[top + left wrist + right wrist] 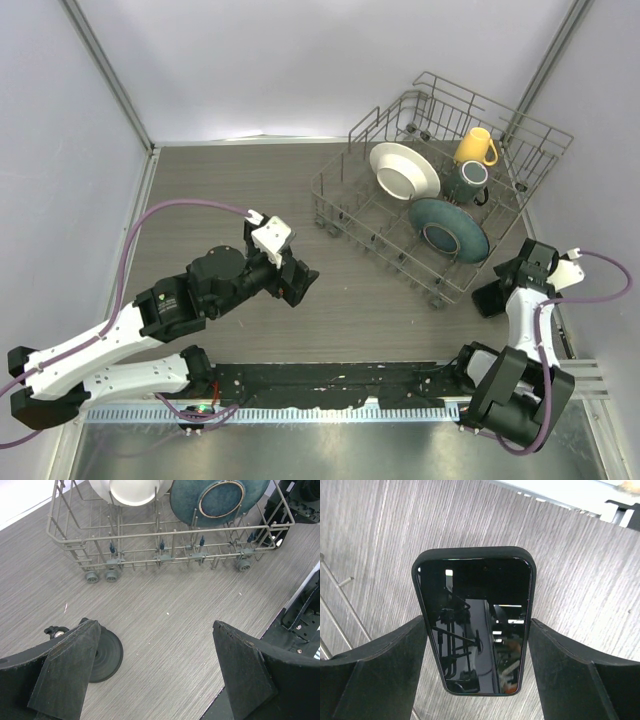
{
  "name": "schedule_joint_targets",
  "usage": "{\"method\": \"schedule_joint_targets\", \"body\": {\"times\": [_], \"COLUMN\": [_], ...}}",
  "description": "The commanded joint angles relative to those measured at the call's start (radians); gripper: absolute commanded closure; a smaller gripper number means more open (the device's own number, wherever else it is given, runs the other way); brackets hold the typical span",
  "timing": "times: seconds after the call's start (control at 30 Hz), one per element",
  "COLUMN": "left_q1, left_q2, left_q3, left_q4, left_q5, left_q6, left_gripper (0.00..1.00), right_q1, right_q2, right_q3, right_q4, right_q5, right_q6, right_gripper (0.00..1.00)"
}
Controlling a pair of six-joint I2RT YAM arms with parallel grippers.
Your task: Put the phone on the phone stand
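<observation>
Two tools are working apart: your right tool (477,621) is straddling the long edges of the phone (475,640), which is held tilted above the worktop (580,580). Your spread left tool (156,630) is hovering by the phone stand (106,656), well leftward.

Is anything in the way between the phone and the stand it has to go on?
Yes: the left gripper hangs open right over the phone stand, one finger hiding part of its base. The phone sits between the fingers of the right gripper. Nothing else shows between them; the dish rack stands beside that path.
</observation>
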Motion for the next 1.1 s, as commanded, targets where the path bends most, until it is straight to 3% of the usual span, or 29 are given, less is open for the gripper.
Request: {"method": "schedule_joint_targets", "body": {"times": [0.0, 0.5, 0.87, 0.97, 1.0, 1.07], "left_q1": [-0.007, -0.028, -0.026, -0.026, -0.026, -0.026], "left_q2": [-0.007, -0.007, 0.041, 0.056, 0.059, 0.065], "left_q3": [0.002, 0.000, 0.000, 0.004, 0.004, 0.007], "left_q4": [0.023, 0.029, 0.032, 0.034, 0.032, 0.029], "left_q5": [-0.009, 0.014, 0.053, 0.083, 0.089, 0.088], "left_q6": [0.008, 0.002, -0.024, -0.034, -0.034, -0.034], "left_gripper": [0.00, 0.00, 0.00, 0.00, 0.00, 0.00], "right_q1": [0.002, 0.002, 0.001, 0.001, 0.001, 0.001], "right_q2": [-0.086, -0.098, 0.150, 0.157, 0.160, 0.167], "right_q3": [0.000, 0.015, 0.075, 0.081, 0.083, 0.089], "right_q4": [0.011, -0.060, -0.161, -0.167, -0.169, -0.179], "right_q5": [0.095, 0.121, 0.176, 0.168, 0.158, 0.142], "right_q6": [0.023, 0.069, 0.144, 0.140, 0.132, 0.123], "right_gripper": [0.99, 0.99, 0.99, 0.84, 0.61, 0.36]}}
